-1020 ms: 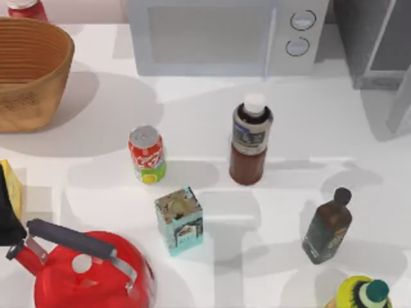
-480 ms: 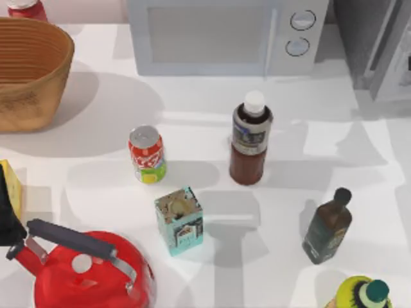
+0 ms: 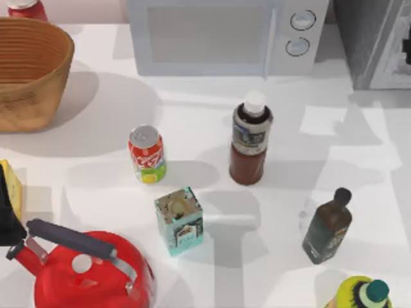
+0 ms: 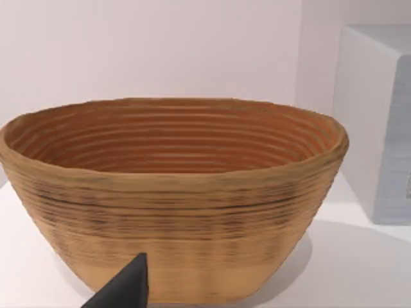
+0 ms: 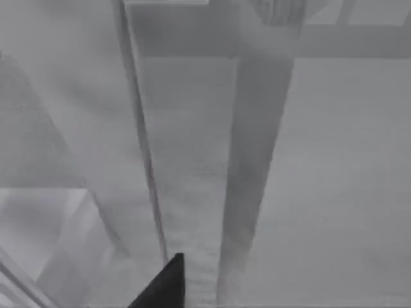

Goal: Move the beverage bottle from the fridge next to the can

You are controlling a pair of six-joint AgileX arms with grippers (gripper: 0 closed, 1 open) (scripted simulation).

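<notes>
The beverage bottle (image 3: 250,138) stands upright on the table in front of the microwave, with dark drink, a white cap and a grey-blue label. The red can (image 3: 146,154) stands to its left, a wide gap between them. At the far right corner is the grey fridge (image 3: 363,32), its pale door (image 3: 393,64) almost flat against the cabinet. My right gripper (image 3: 407,52) is a dark speck at the right edge by that door, and the right wrist view has it (image 5: 166,285) close to grey fridge panels. My left gripper (image 4: 125,285) faces the basket.
A white microwave (image 3: 225,35) stands at the back and a woven basket (image 3: 29,70) at the far left. Near the front are a teal carton (image 3: 180,220) and a red kettle (image 3: 83,266). A dark olive bottle (image 3: 327,224) and a yellow-green bottle (image 3: 363,294) stand front right.
The fridge door has swung from wide open to nearly shut. The dark bit of my right arm has come into view at the right edge. Bottle and can have not moved.
</notes>
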